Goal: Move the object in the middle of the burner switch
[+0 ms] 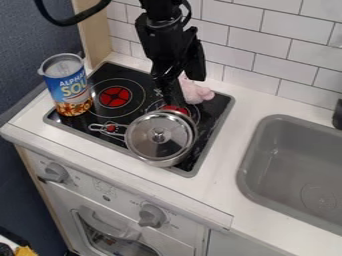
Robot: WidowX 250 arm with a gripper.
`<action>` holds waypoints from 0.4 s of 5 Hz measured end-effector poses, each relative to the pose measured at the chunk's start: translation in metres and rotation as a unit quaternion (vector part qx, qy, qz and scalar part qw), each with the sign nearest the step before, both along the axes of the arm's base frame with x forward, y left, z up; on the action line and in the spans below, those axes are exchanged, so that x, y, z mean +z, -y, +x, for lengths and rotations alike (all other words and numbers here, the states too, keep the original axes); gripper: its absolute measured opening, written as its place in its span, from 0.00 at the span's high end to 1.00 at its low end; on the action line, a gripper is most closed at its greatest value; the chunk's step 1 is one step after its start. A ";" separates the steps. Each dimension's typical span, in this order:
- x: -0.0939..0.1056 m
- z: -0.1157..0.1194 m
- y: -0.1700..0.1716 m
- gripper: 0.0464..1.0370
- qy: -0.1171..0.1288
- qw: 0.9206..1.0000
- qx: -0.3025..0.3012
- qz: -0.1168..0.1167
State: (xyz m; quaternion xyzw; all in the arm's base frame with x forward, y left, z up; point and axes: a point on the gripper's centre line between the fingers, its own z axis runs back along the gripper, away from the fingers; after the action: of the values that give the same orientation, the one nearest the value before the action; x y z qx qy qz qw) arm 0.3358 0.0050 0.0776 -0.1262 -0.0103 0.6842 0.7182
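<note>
Jaws: at the back right of the hob, pointing down beneath the black arm (160,37), just above or beside the pot (160,162); how wide they are set, and whether they have hold of anything, cannot be told.
Pink toy (198,94): right by the jaws on the wall side, partly hidden by them; soft-looking, likely light and easy to squeeze.
Pot: less likely the thing to move than the pink toy, though the task names only an "object"; it sits at the front right of the hob, partly over the right red burner (175,108).
Handling: silvery and probably stiff, smooth and slippery; its wall looks too broad to span, so the rim would be the better hold.
Lid (143,143): on the pot, with a small knob (159,134) at its middle; pulling by that knob may lift the lid alone, and a tilt could slide it off.
Burner switch (111,128): the printed control just left of the pot, probably the goal, so a raised leftward move clear of the pot seems called for.
Can (66,87): upright at the hob's left edge, beyond the switch; overshooting could knock it.
Hob rim (217,131): a border near the pot's right and front.
Surface (226,155): white, with room between hob and sink (249,150).
Tiled wall (250,65): close behind the arm, limiting backward travel.
</note>
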 end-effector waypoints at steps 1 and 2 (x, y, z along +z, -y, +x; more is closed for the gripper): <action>-0.012 -0.002 -0.001 0.04 -0.018 1.000 0.002 0.000; -0.018 0.014 -0.007 0.04 -0.025 0.999 -0.006 0.026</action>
State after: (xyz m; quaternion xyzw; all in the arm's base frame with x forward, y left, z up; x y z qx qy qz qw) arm 0.3497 0.0115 0.0600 -0.0900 -0.0091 0.6823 0.7255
